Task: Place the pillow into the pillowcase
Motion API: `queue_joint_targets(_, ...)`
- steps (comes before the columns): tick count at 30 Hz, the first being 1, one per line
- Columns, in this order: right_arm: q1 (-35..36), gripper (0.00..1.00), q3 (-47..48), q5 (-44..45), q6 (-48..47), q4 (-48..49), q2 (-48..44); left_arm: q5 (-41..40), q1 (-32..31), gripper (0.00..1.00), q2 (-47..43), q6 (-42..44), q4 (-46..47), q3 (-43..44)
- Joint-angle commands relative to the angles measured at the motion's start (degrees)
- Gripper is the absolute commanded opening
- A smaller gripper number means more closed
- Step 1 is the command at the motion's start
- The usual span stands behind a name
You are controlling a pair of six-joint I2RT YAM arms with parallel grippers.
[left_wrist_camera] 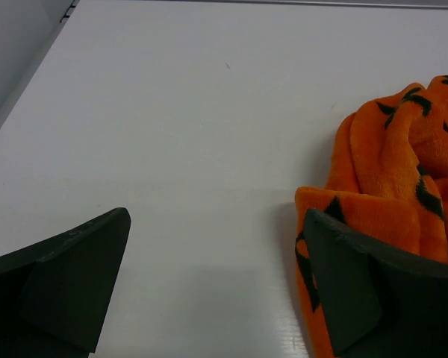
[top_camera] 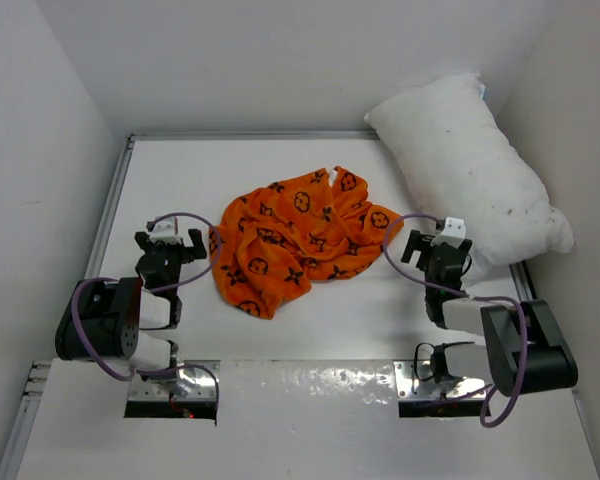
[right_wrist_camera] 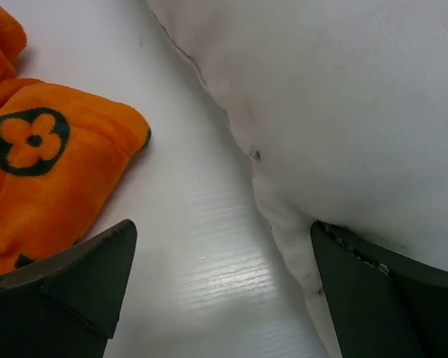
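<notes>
The orange pillowcase point(top_camera: 295, 238) with dark brown motifs lies crumpled at the table's middle. The plump white pillow point(top_camera: 465, 170) leans in the far right corner. My left gripper point(top_camera: 170, 245) is open and empty just left of the pillowcase; in the left wrist view its right finger point(left_wrist_camera: 373, 287) is in front of the orange fabric point(left_wrist_camera: 403, 186). My right gripper point(top_camera: 435, 248) is open and empty between the pillowcase and the pillow; in the right wrist view the pillow point(right_wrist_camera: 336, 97) is by the right finger point(right_wrist_camera: 381, 298) and the pillowcase point(right_wrist_camera: 52, 164) by the left one.
White walls close in the table at the left, back and right. A metal rail point(top_camera: 110, 215) runs along the left edge. The arm bases and purple cables sit at the near edge, with a white board point(top_camera: 300, 420) in front.
</notes>
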Motion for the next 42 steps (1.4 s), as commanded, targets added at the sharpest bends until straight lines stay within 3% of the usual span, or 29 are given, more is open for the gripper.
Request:
queue_joint_targets(1,-0.20,0.99,3.73,-3.23,-2.21,-9.73,-3.43,0.74,-0.52,1.00,-0.28,0.25,2.49,1.25)
queue_joint_targets(8,-0.29,0.99,5.30,-14.65,2.87,-13.68,-19.95,1.87,-0.43,1.00,-0.63,0.16,4.24,1.07)
queue_joint_targets(11,-0.29,0.99,11.44,-23.88,4.36,-17.02,-22.59,4.15,-0.34,1.00,-11.41,2.51,-20.19,11.14)
queue_joint_targets(13,-0.29,0.99,15.31,-29.05,7.26,-17.20,-23.48,10.64,-0.34,1.00,-14.43,7.35,-37.48,23.84)
queue_joint_targets(14,-0.29,0.99,20.55,-30.82,8.49,-17.29,-23.30,14.85,-0.34,1.00,-14.34,9.37,-40.63,28.01)
queue_joint_targets(15,-0.29,0.99,24.43,-31.97,9.20,-19.99,-21.04,17.33,-0.34,1.00,-12.86,11.30,-46.66,31.71)
queue_joint_targets(17,-0.29,0.99,40.50,-33.30,5.37,-29.19,-16.04,27.25,-1.57,1.00,-5.09,26.21,-60.10,48.29)
queue_joint_targets(18,-0.29,0.99,47.43,-33.56,2.73,-41.43,-8.35,26.33,-4.88,1.00,-1.29,29.22,-74.88,61.15)
queue_joint_targets(19,-0.20,0.95,54.20,-31.13,0.18,-47.99,-3.84,17.70,-7.17,1.00,3.36,30.30,-81.72,67.72)
queue_joint_targets(20,-0.20,0.76,67.93,-29.37,-3.50,-59.45,0.91,13.26,-8.94,1.00,13.68,32.40,-88.41,75.09)
queue_joint_targets(21,-0.20,0.08,80.33,-20.82,-4.67,-64.00,10.18,8.09,-12.35,1.00,18.83,35.81,-102.74,89.35)
queue_joint_targets(22,-0.20,0.00,86.20,-16.38,-4.16,-67.62,14.62,5.86,-14.04,1.00,23.93,36.11,-109.06,95.41)
queue_joint_targets(23,-0.20,0.00,91.04,-12.51,-4.50,-73.74,18.84,4.18,-15.27,1.00,30.76,35.85,-114.78,102.86)
queue_joint_targets(24,-0.20,0.47,96.05,-10.21,-7.72,-76.24,26.54,5.47,-16.76,1.00,32.40,35.93,-115.45,103.90)
queue_joint_targets(25,-0.29,0.73,103.32,-7.14,-8.80,-78.70,29.84,7.14,-17.21,1.00,33.28,35.50,-115.02,103.38)
queue_joint_targets(27,-0.29,0.99,108.03,-4.57,-9.34,-79.43,37.99,14.49,-17.57,1.00,33.64,33.66,-112.38,101.01)
queue_joint_targets(31,-0.55,0.99,112.62,-1.58,-10.74,-80.65,47.24,17.61,-19.32,1.00,38.12,29.52,-113.52,100.75)
queue_joint_targets(36,-1.26,0.98,109.91,4.05,-11.53,-83.21,53.77,14.30,-19.50,0.99,39.53,28.90,-111.59,93.99)
queue_joint_targets(38,-1.34,0.89,108.32,4.31,-11.62,-84.08,55.53,12.00,-19.33,0.82,40.41,28.64,-109.32,91.35)
queue_joint_targets(39,-1.34,0.64,107.45,3.18,-11.62,-84.35,55.80,11.12,-19.07,0.70,40.67,28.73,-108.87,90.82)
queue_joint_targets(40,-1.26,0.46,106.83,2.48,-11.62,-84.35,55.80,11.28,-18.72,0.47,41.20,28.73,-108.52,90.64)
queue_joint_targets(41,-1.26,0.10,105.35,0.47,-11.45,-84.44,55.54,11.55,-17.75,0.28,41.29,27.94,-108.16,90.90)
queue_joint_targets(42,-1.00,0.00,104.46,-1.03,-11.36,-84.35,55.10,10.42,-17.22,0.00,41.38,27.50,-107.38,91.16)
